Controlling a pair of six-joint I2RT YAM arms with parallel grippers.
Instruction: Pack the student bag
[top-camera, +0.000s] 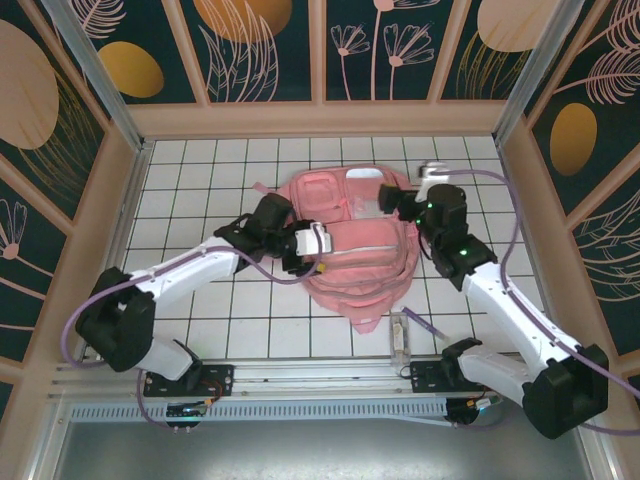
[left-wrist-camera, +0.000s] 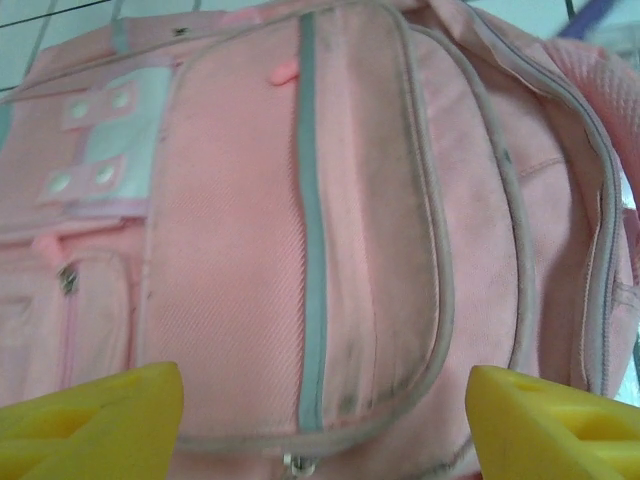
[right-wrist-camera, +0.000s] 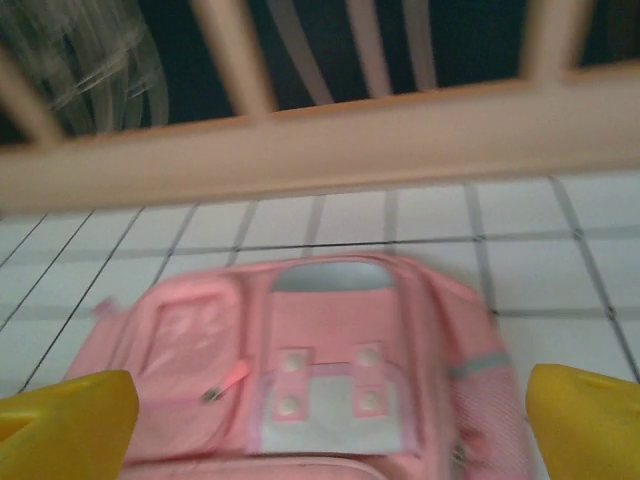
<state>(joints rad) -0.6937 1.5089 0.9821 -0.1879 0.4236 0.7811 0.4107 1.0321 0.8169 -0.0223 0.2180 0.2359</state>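
Yellow fingers (left-wrist-camera: 100, 420) of the left claw (left-wrist-camera: 320, 425) stand wide apart, gripping nothing — the student bag (left-wrist-camera: 330, 220) lies on the bench (top-camera: 200, 200) just beneath. The right claw (right-wrist-camera: 325, 430), open wider and empty, has the bag below and ahead of it.

The student bag (top-camera: 355, 262) is lying flat at the centre of the white gridded table (top-camera: 200, 190), with the left gripper (top-camera: 322, 248) sitting at its 9 o'clock edge, the right gripper (top-camera: 392, 200) hanging over its 1 o'clock corner, and a small clear object (top-camera: 401, 340) lying near its 5 o'clock edge.
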